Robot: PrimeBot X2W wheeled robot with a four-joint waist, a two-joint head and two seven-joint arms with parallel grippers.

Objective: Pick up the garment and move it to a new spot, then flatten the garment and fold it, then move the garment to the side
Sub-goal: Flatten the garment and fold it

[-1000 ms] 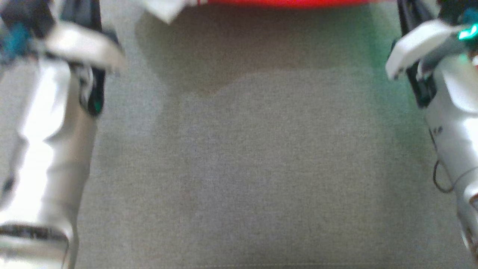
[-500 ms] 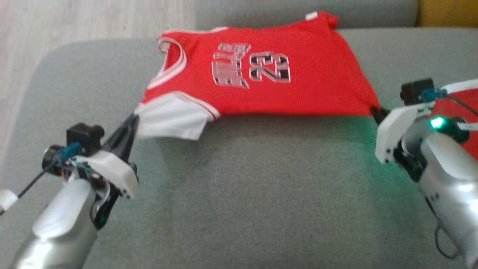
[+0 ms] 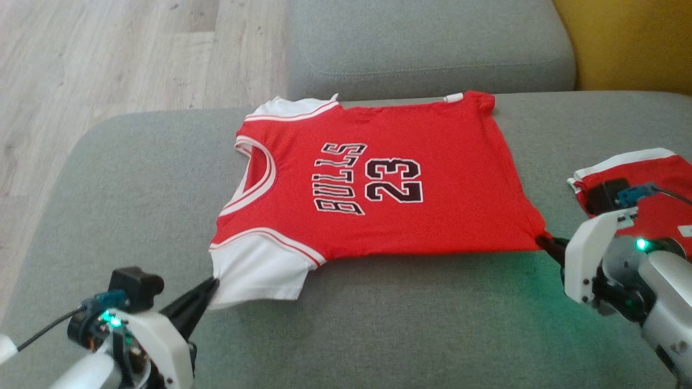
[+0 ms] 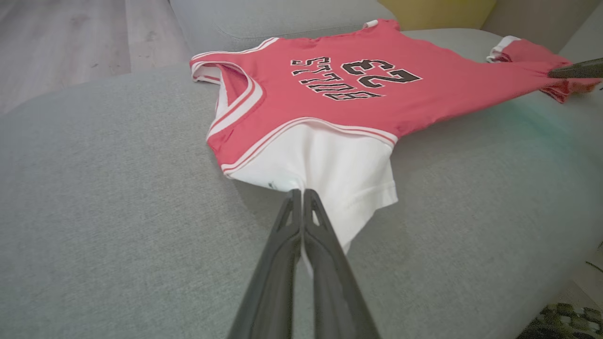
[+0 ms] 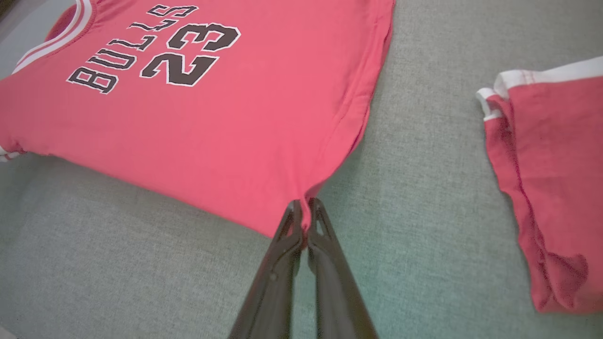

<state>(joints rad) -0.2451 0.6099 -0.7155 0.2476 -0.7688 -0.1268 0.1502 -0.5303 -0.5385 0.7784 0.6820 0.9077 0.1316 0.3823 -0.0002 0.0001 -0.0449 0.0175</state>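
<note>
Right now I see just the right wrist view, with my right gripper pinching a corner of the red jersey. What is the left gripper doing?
Observer: The left gripper is shut on the jersey's white sleeve.
Operator: Where does the far edge sit?
Observer: On the sofa seat, right up by the back cushion.
Operator: What lies past the collar side?
Observer: Bare seat, then wooden floor.
</note>
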